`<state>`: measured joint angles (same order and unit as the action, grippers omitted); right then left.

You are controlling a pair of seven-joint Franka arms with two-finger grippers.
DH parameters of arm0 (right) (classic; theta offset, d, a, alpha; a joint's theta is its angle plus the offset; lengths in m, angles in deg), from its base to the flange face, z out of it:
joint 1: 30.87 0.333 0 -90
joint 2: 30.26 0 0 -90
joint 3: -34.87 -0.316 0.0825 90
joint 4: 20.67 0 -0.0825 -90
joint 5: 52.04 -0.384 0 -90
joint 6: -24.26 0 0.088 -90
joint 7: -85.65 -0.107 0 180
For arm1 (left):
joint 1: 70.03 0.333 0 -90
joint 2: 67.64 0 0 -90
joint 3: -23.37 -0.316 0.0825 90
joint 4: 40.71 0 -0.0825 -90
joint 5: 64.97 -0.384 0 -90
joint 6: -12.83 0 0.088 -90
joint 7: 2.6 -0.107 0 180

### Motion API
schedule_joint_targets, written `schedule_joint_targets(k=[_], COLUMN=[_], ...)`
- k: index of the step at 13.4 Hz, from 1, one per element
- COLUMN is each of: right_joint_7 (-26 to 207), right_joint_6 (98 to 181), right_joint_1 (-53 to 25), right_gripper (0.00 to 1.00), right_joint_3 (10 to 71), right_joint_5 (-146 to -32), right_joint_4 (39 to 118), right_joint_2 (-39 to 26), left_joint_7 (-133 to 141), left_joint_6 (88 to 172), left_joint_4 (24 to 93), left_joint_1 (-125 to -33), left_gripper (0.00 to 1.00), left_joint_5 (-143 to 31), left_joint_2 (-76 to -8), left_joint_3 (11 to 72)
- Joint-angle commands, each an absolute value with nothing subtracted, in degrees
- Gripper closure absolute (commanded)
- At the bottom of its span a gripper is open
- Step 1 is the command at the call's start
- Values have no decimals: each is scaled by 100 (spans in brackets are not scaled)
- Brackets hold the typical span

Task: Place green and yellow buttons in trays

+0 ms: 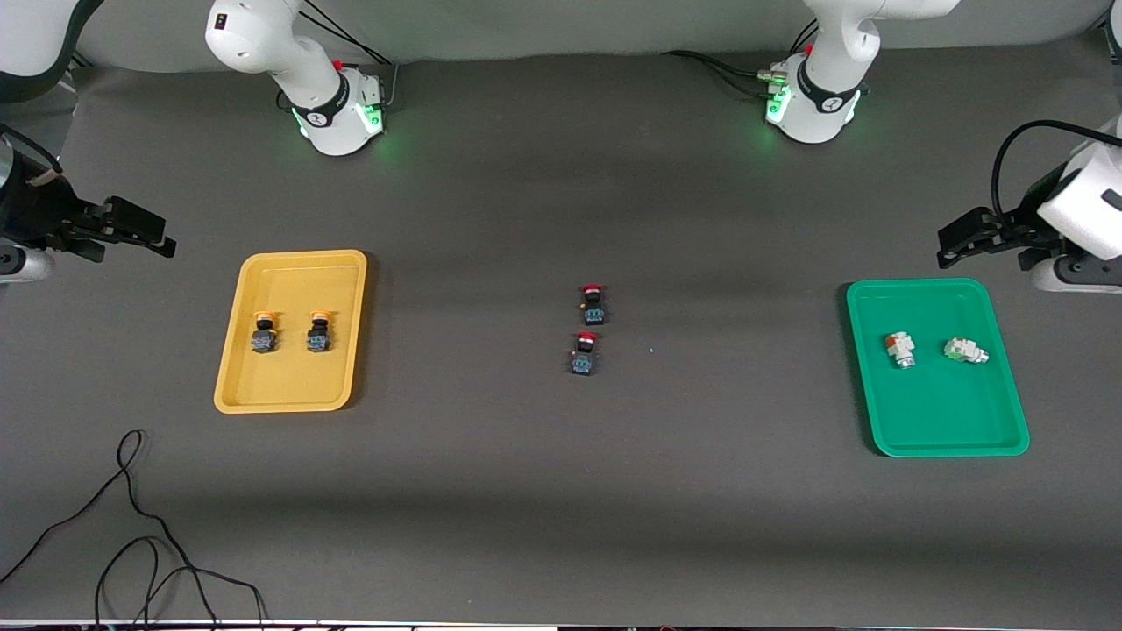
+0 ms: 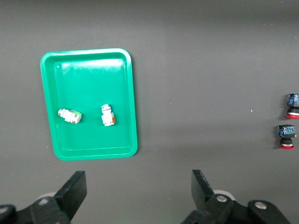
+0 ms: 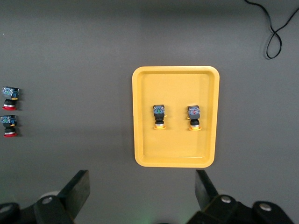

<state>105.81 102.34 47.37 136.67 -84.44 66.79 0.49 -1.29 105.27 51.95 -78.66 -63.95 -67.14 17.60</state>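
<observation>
Two yellow-capped buttons (image 1: 265, 333) (image 1: 319, 332) lie side by side in the yellow tray (image 1: 337, 263), which also shows as the yellow tray (image 3: 140, 116) in the right wrist view. Two whitish buttons, one green-tipped and one orange-red-tipped, lie in the green tray (image 1: 929, 438), seen again as the green tray (image 2: 51, 93) in the left wrist view. My right gripper (image 1: 140, 235) hangs open and empty above the table past the yellow tray, at the right arm's end. My left gripper (image 1: 964, 241) hangs open and empty above the table beside the green tray's farther corner.
Two red-capped black buttons (image 1: 593, 304) (image 1: 585, 353) stand mid-table between the trays. A black cable (image 1: 131, 526) loops over the table near the front camera at the right arm's end. Both arm bases (image 1: 337, 114) (image 1: 811, 109) stand at the farther table edge.
</observation>
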Motion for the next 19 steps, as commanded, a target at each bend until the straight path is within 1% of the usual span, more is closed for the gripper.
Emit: schedule_joint_targets(k=[1, 7, 10, 11, 13, 15, 19], right_joint_7=[10445, 10445, 10445, 10445, 10454, 10218, 10173], right_joint_6=[10117, 10116, 10108, 10073, 9592, 9440, 9299], right_joint_1=[4788, 4815, 4587, 4369, 3702, 3138, 2417], right_gripper=[0, 0, 0, 0, 0, 0, 0], right_joint_3=[13639, 13630, 13447, 13263, 12728, 12200, 11409], right_joint_5=[-8324, -8324, -8332, -8333, -8324, -8324, -8131], right_joint_4=[6555, 6563, 6546, 6494, 5934, 5546, 5044], right_joint_2=[59, 50, 33, 33, 33, 15, -37], left_joint_7=[39, 39, 30, 30, 22, 22, 22], left_joint_6=[10406, 10406, 10353, 10335, 10326, 10291, 10291], left_joint_4=[5228, 5219, 5211, 5211, 5211, 5219, 5219], left_joint_1=[-7988, -7988, -7970, -7970, -7970, -7970, -7979], left_gripper=[0, 0, 0, 0, 0, 0, 0], left_joint_5=[-6357, -6444, -6506, -6532, -6681, -6691, -6691], left_joint_2=[-6843, -6843, -6895, -6904, -6948, -6957, -6957], left_joint_3=[1704, 1695, 1669, 1677, 1686, 1677, 1686])
